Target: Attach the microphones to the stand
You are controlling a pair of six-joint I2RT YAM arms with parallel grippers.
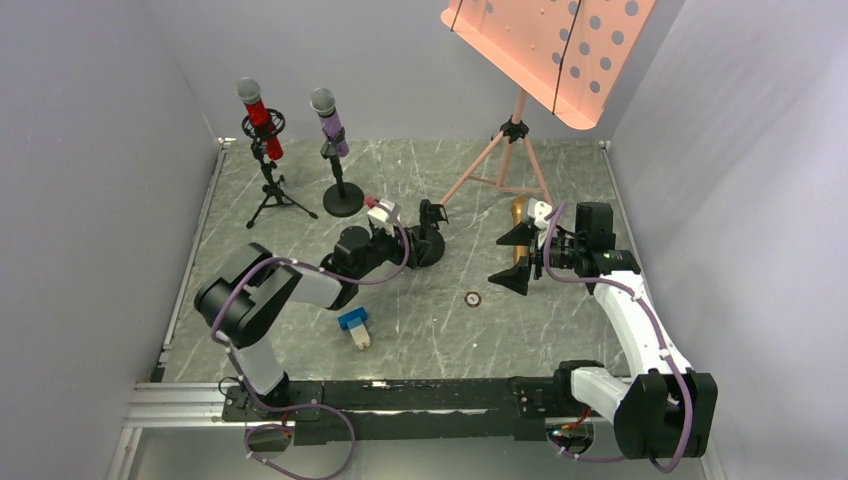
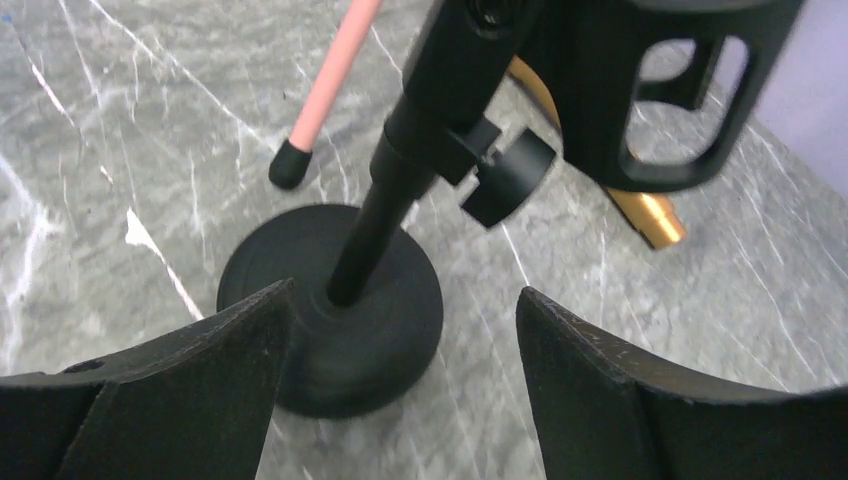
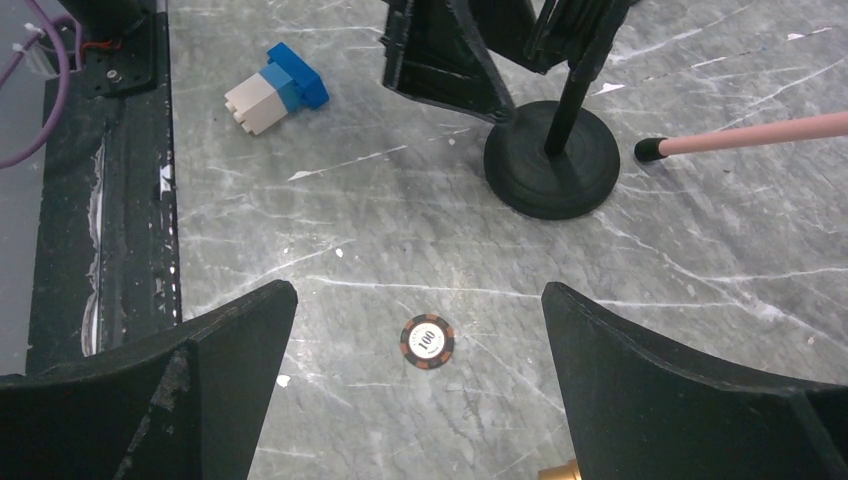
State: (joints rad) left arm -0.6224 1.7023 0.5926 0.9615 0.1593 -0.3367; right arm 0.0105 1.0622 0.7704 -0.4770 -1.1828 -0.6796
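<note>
Nearest the arm bases, a small blue-and-white block (image 1: 354,327) lay on the grey marbled table top (image 1: 430,340). Just past it and to the right, a round dark poker chip (image 3: 427,341) lay flat on the table.

The right gripper (image 3: 420,295) hung over the chip, jaws spread wide with nothing between them. The left gripper (image 2: 405,290) sat to its left, jaws also well apart and holding nothing. In the left wrist view, the black round-based microphone stand (image 2: 340,255) stood just beyond the gap, its post rising between the two fingers. Whether the left finger touched the base could not be told. A rubber-tipped pink leg (image 2: 330,80) of the music stand ended near that base.

The all-gold microphone (image 1: 518,212) lay on the table behind the right gripper, near the pink tripod's feet and apart from both grippers.

Farther back on the left, the glittery purple microphone (image 1: 331,125) sat head up in a second round-based stand (image 1: 342,195). The glittery red microphone (image 1: 262,118) sat head up in a black tripod stand (image 1: 272,190) to its left. The pink perforated music desk (image 1: 550,40) stood at the far right.
</note>
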